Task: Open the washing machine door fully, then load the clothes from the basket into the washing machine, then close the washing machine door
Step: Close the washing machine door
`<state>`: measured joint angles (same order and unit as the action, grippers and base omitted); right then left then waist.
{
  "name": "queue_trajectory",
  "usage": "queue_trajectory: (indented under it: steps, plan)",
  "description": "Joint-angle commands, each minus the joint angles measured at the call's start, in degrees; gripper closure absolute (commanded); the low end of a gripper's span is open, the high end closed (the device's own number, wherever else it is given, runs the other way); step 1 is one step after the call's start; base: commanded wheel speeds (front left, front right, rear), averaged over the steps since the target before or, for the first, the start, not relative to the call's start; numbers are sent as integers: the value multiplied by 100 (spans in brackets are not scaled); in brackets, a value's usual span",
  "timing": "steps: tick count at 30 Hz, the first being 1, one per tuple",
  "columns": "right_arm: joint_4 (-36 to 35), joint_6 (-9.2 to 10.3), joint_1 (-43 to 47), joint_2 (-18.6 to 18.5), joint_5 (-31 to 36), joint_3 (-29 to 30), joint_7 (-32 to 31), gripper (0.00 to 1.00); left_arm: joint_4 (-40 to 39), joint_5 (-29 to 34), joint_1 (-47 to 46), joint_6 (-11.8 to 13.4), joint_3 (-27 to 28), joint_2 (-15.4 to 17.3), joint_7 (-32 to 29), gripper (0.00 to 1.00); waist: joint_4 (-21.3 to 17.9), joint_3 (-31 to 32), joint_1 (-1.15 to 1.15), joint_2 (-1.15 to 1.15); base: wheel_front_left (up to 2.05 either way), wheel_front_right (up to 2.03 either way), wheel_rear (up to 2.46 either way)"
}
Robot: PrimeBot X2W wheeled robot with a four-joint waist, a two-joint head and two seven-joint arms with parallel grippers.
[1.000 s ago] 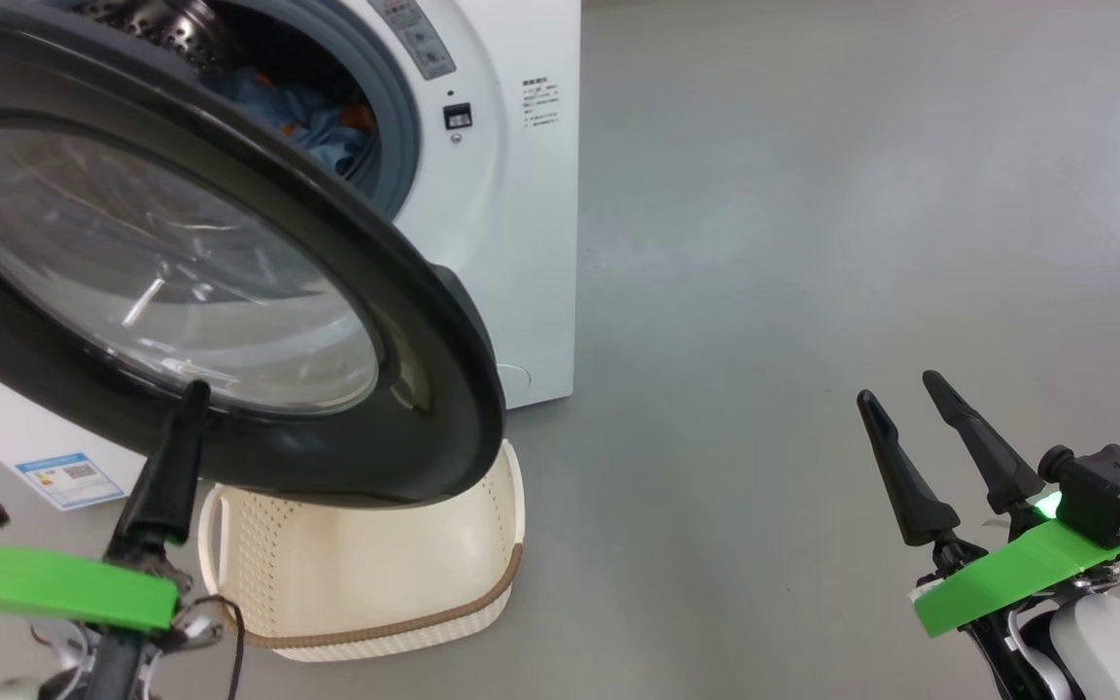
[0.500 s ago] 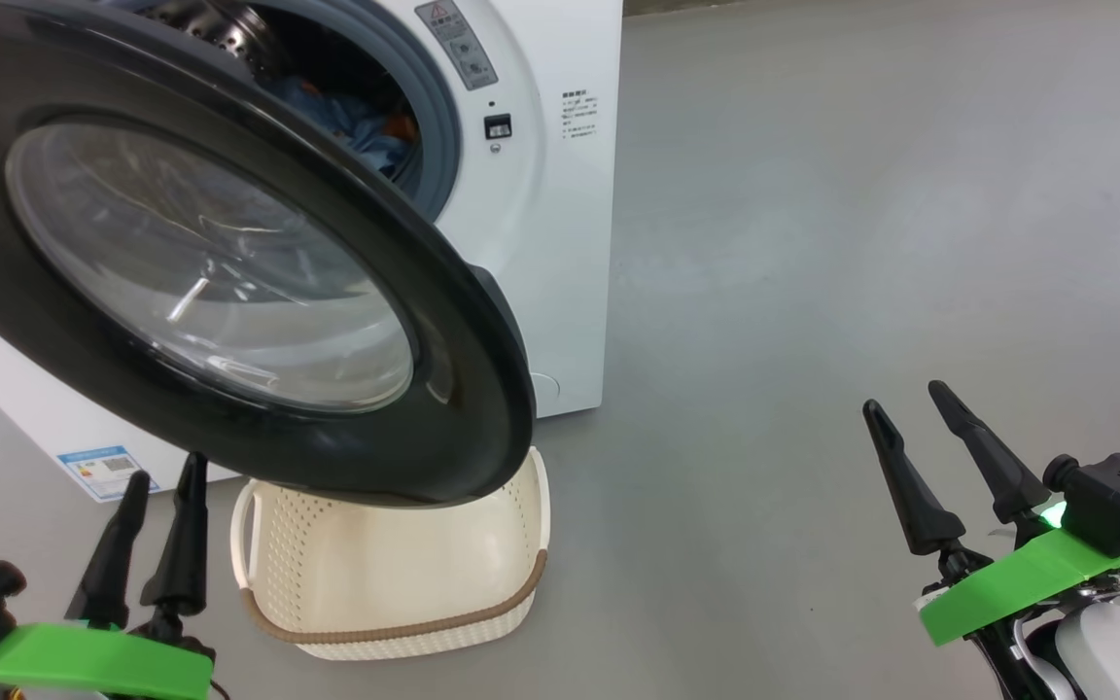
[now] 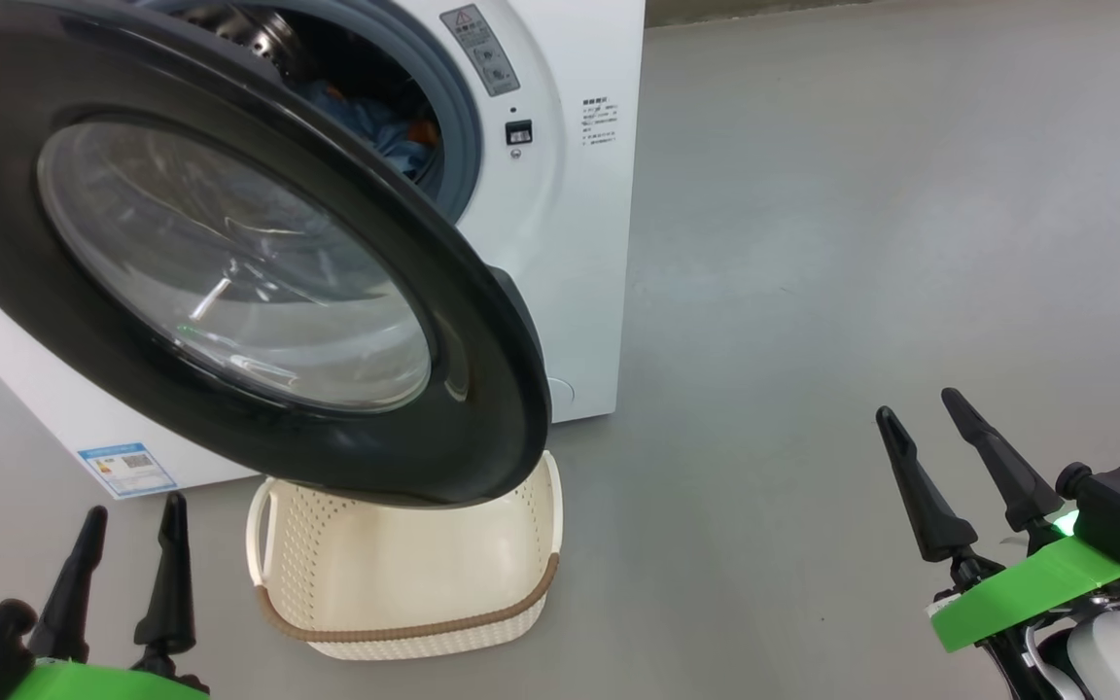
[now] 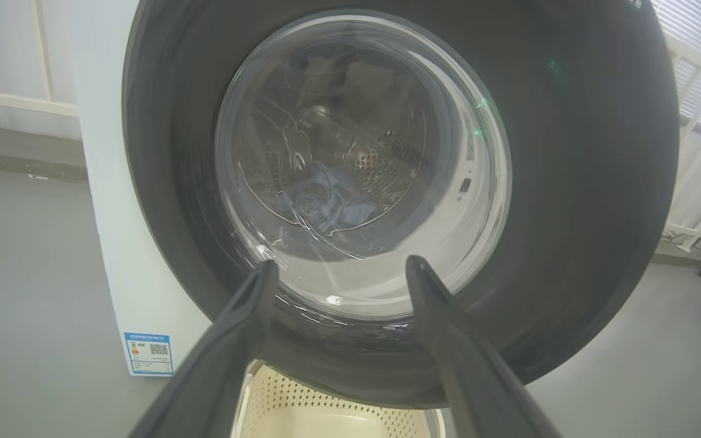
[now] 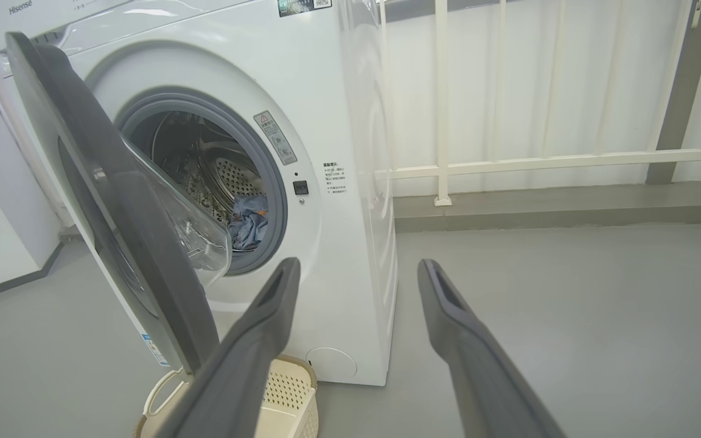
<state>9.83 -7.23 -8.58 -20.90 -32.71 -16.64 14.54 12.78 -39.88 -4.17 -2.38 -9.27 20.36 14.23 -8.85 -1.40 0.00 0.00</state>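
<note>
Back from the door has come the left gripper (image 3: 132,506). A second ago 1 of its dark fingers was up against the lower black rim. Now it sits low at the robot's left, short of the washing machine door (image 3: 229,262), its jaws spread wide with nothing between them. The camera has shifted too, so the machine sits further right in the head view than before. The right gripper (image 3: 918,404) hangs over the bare grey floor (image 3: 861,243), well apart from everything, its jaws likewise spread and empty.

The door stands part-way open, swung out from the left side of the washing machine (image 3: 570,243) at an angle, its glass bowl bulging back toward the drum mouth. Inside the drum, behind the grey gasket, lie the clothes (image 3: 380,126): a bunched heap of light blue fabric with flecks of orange. Through the door glass in the left wrist view the same blue heap seems to show, though reflections smear it.

The basket (image 3: 327,544) sits on the floor right in front of the machine, its far end tucked under the door's lower edge. A small blue label (image 3: 127,469) is stuck low on the machine's white front, to the left of the basket in the head view.
</note>
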Motion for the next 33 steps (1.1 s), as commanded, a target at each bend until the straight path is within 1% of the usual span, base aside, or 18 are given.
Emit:
queue_trajectory:
  steps: [1,6,11,19,33]
  plan:
    - [-146,-25,-4,-130,7,-52,46,0,-97,143,-95,67,258,128,70,0,7,2,0,0,0,0,0]
    - [-152,-25,6,-152,14,-14,46,0,-203,585,-4,142,495,-44,74,0,43,15,0,0,0,0,0]
    - [-161,-25,52,-180,22,54,46,0,-274,860,96,78,703,-229,75,0,92,22,0,0,0,0,0]
    - [-158,-25,80,-193,26,58,46,0,-222,1082,170,-89,912,-450,76,0,138,59,0,0,0,0,0]
    - [-150,-25,86,-258,1,27,46,0,-128,1313,192,-262,1084,-628,76,0,162,86,0,0,0,0,0]
